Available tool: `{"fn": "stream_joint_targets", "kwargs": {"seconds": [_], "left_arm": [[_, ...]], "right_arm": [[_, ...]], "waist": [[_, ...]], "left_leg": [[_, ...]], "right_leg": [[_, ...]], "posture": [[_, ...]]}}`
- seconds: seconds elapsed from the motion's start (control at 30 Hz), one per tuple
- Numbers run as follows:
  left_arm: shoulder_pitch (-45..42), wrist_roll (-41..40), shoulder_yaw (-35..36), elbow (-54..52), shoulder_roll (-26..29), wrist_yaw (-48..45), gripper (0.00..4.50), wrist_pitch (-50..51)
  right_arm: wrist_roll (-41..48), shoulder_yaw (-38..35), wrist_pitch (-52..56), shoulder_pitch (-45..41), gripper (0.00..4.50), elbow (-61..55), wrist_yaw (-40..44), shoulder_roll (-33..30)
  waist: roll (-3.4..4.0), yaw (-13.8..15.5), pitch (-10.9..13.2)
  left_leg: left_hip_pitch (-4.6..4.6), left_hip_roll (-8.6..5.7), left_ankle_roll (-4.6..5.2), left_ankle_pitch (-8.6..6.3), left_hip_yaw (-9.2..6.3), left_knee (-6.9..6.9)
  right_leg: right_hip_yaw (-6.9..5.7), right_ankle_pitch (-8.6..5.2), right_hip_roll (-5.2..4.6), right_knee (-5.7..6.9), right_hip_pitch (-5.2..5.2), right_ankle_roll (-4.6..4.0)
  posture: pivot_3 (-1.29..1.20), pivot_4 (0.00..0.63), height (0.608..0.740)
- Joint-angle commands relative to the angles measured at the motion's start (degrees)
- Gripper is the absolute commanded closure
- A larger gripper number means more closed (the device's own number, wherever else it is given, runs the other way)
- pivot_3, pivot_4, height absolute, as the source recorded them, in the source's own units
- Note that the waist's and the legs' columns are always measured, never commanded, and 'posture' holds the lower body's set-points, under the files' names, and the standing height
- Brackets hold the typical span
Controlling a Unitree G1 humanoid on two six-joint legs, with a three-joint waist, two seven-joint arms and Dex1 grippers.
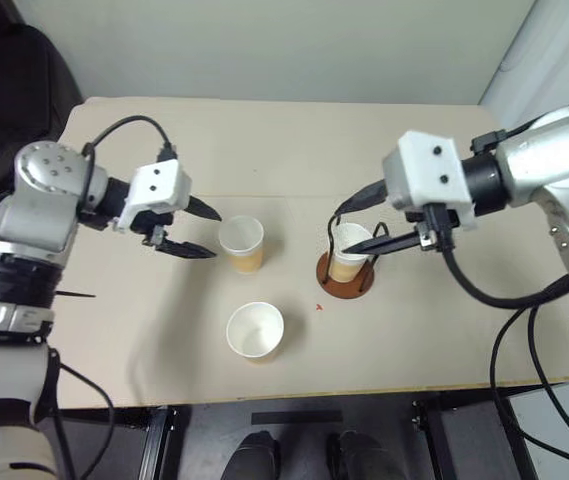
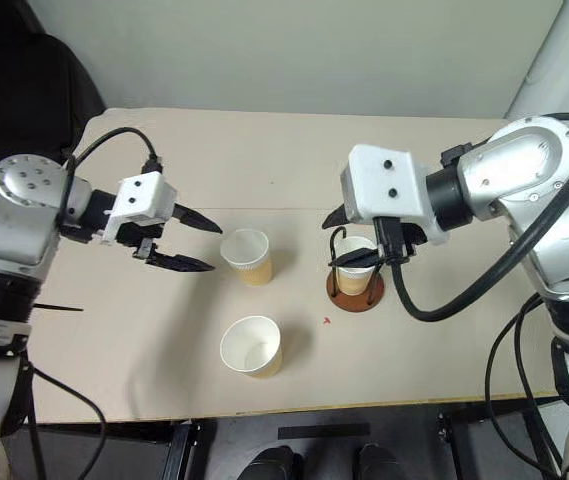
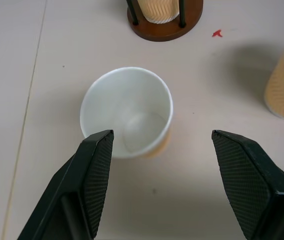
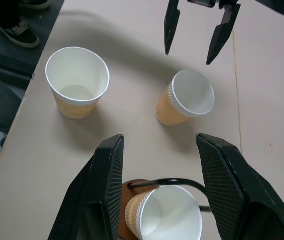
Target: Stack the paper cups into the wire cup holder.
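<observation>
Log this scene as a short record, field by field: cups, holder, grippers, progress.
cups loose on table: two paper cups, both upright, one farther back, one nearer the front edge
cup in holder: one paper cup, standing inside the wire loops
wire cup holder: on the table, right of the loose cups
left gripper: open, empty, just left of the farther cup
right gripper: open, empty, over the holder
progress: none of three cups stacked

One cup (image 1: 349, 252) in wire holder (image 1: 344, 280), right; two cups (image 1: 241, 244) (image 1: 255, 330) left, on table (image 1: 264, 150).
</observation>
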Motion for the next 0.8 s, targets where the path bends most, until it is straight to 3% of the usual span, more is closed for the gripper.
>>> {"fn": "stream_joint_targets", "kwargs": {"seconds": [0.03,0.43,0.8], "left_arm": [[-3.6,1.5,0.3,1.0,-0.1,-1.8,1.11,-3.6],[-5.2,0.5,-9.4,1.7,1.7,-2.0,1.11,-10.4],[-8.3,6.4,-10.4,10.7,-2.9,-2.0,1.11,-18.8]], "right_arm": [[2.2,-3.3,2.4,-0.5,2.24,-1.6,-0.2,-2.6],[7.9,-6.4,8.7,-0.9,2.24,-3.5,-2.3,-6.2],[9.8,-5.6,9.8,-0.7,2.24,-5.5,-6.9,-4.3]], "waist": [[0.0,0.0,0.0],[0.01,-0.1,0.0],[0.01,-0.1,0.0]], "left_leg": [[-0.02,-0.01,0.0,0.0,0.01,-0.02],[-0.08,0.0,-0.01,0.01,0.02,-0.2],[-0.2,0.0,-0.01,0.01,0.02,-0.12]], "right_leg": [[0.0,0.0,0.0,0.0,-0.04,0.0],[0.02,-0.01,-0.01,0.02,-0.2,-0.02],[0.02,-0.01,-0.02,0.08,-0.33,-0.02]], "posture": [[0.0,0.15,0.74],[0.0,0.15,0.74],[0.0,0.15,0.74]]}}
